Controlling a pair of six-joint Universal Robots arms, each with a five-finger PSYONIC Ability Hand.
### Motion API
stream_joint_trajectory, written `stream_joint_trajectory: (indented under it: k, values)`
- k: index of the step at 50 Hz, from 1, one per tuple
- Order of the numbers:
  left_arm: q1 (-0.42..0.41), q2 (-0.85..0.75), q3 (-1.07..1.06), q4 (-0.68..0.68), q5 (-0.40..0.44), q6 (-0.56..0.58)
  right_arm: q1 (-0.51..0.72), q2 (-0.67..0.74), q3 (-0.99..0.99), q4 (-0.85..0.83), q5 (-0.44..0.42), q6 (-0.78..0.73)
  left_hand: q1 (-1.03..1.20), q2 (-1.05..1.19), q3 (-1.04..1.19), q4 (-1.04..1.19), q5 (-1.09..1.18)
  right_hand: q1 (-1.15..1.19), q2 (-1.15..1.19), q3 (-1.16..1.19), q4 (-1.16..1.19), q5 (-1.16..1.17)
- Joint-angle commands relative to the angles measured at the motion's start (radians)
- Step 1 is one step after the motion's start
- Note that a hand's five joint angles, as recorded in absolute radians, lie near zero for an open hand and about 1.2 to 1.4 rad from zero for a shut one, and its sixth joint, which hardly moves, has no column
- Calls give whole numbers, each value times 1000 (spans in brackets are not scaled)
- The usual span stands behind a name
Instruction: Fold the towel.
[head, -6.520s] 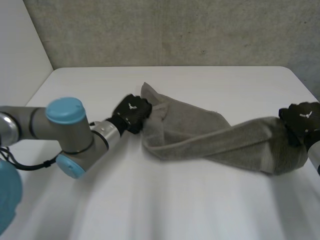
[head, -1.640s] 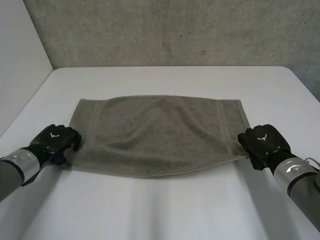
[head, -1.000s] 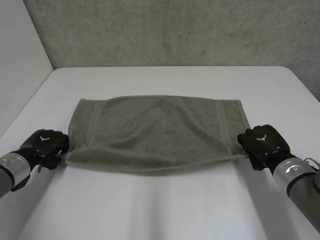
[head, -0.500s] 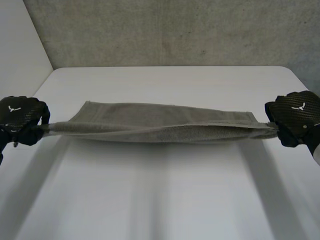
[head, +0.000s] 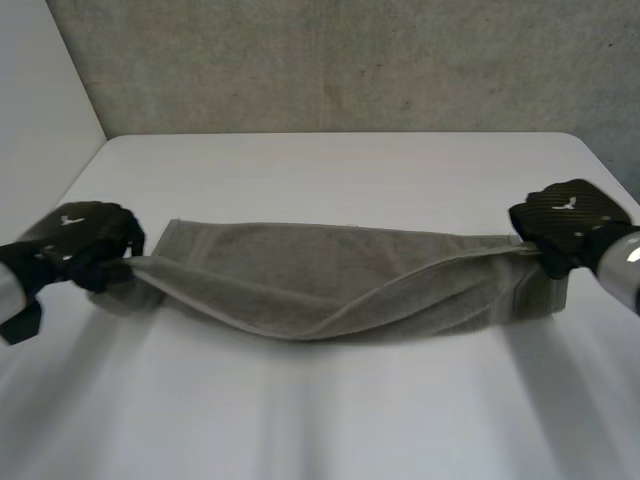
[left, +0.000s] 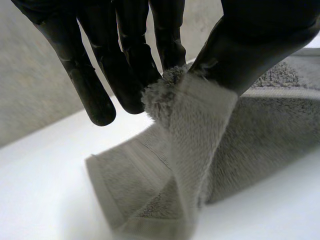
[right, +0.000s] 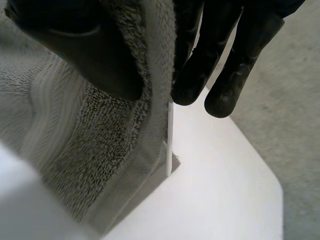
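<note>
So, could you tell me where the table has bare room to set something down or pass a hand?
Two wide bare strips of table: one between the towel and the wall, one between the towel and the near edge. It is crowded along the towel's line, where the left hand and right hand pinch its ends.

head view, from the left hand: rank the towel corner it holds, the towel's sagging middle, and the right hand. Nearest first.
1. The towel corner: pinched in the left hand itself, at the towel's left end.
2. The towel's sagging middle: about midway between the two hands.
3. The right hand: at the towel's opposite end, on the right side.
</note>
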Motion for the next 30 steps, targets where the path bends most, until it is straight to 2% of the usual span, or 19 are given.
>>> stream_joint_trajectory:
  k: [1, 5, 8, 17, 26, 30]
  values:
    - [-111, -317, 263, -7, -171, -43, 87, 243, -194, -32, 139, 54, 114, 53, 54, 33, 84, 61, 57, 51, 49, 52]
    - [-124, -460, 407, -13, -220, -46, 93, 314, -254, -61, 160, 80, 114, 53, 54, 33, 84, 61, 57, 51, 49, 52]
    - [-144, -526, 493, -16, -224, -48, 109, 374, -309, -92, 176, 108, 114, 53, 54, 33, 84, 61, 57, 51, 49, 52]
    - [-166, -659, 698, -16, -275, -92, 121, 523, -453, -178, 280, 148, 114, 53, 54, 33, 84, 61, 57, 51, 49, 52]
    - [-194, -745, 829, 7, -264, -94, 124, 616, -536, -180, 340, 148, 114, 53, 54, 33, 84, 61, 57, 51, 49, 52]
    - [-207, -793, 873, 77, -263, -92, 124, 632, -545, -187, 355, 146, 114, 53, 54, 33, 84, 61, 57, 51, 49, 52]
